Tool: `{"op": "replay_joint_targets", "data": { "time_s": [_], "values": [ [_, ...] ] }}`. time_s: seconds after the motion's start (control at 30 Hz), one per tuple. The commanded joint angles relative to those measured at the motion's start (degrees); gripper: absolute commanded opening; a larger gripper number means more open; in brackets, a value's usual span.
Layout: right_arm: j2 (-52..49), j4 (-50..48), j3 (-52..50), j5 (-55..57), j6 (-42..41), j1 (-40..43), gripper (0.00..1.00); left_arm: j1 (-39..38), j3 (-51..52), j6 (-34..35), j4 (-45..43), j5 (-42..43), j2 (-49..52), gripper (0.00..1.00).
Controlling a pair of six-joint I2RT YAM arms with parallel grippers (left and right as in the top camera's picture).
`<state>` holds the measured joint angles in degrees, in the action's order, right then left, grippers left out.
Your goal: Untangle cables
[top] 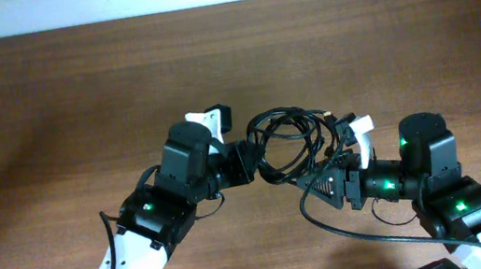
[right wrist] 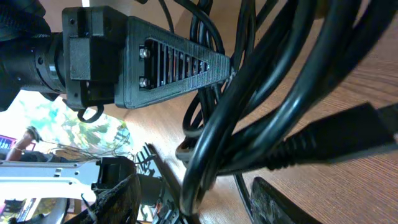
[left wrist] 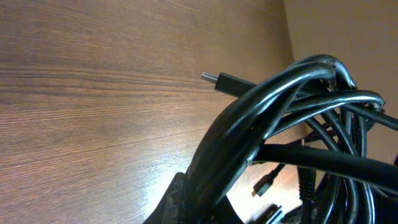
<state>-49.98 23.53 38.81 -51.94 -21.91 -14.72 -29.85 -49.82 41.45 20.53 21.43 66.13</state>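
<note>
The cables form a tangled black bundle of loops at the table's centre, between my two grippers. My left gripper is at the bundle's left side. In the left wrist view its fingers are shut on several thick strands of the cables, and a silver-tipped plug sticks out behind them. My right gripper reaches in from the right. In the right wrist view its fingers stand apart, open, with a loop of the cables hanging loose between them. A thick plug end lies across that view.
The brown wooden table spreads around the bundle on all sides. A black cord hangs above the table toward the front right. The ribbed finger of the left gripper shows close behind the cables in the right wrist view.
</note>
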Motion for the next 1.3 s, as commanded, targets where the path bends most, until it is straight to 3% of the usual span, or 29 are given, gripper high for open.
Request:
{"op": "replay_joint_targets", "data": {
  "time_s": [0.0,0.07,0.13,0.2,0.33,0.43,0.63,0.83,1.1,1.27],
  "values": [
    [0.4,0.0,0.5,0.1,0.5,-0.3,0.56,-0.2,-1.0,-2.1,-0.7,3.5,-0.1,0.00],
    [0.4,0.0,0.5,0.1,0.5,-0.3,0.42,-0.2,-1.0,-2.1,-0.8,3.5,-0.1,0.00],
    [0.4,0.0,0.5,0.1,0.5,-0.3,0.16,-0.2,-1.0,-2.1,-0.9,3.5,-0.1,0.00],
    [0.4,-0.1,0.5,0.1,0.5,-0.3,0.04,-0.6,-1.0,-2.2,-1.2,3.9,-0.1,0.00],
    [0.4,-0.1,0.5,0.1,0.5,-0.3,0.04,-0.8,-1.0,-0.3,-2.0,3.9,-0.1,0.00],
    [0.4,0.2,0.5,-0.1,0.5,-0.3,0.04,-0.8,-1.0,12.5,-1.7,2.3,-0.1,0.00],
    [0.4,0.7,0.5,-0.1,0.5,-0.3,0.04,-0.8,-1.0,24.1,5.3,-2.8,-0.1,0.00],
    [0.4,0.7,0.5,-0.2,0.5,-0.3,0.04,-0.8,-1.0,25.5,6.4,-4.0,-0.1,0.00],
    [0.4,-1.9,0.5,-4.5,0.5,-0.3,0.04,-0.7,-1.0,32.9,13.0,-11.0,-0.1,0.00],
    [0.4,-2.0,0.5,-4.4,0.7,-0.3,0.04,-0.8,-1.0,38.9,13.2,-9.1,-0.1,0.00]
  ]
}}
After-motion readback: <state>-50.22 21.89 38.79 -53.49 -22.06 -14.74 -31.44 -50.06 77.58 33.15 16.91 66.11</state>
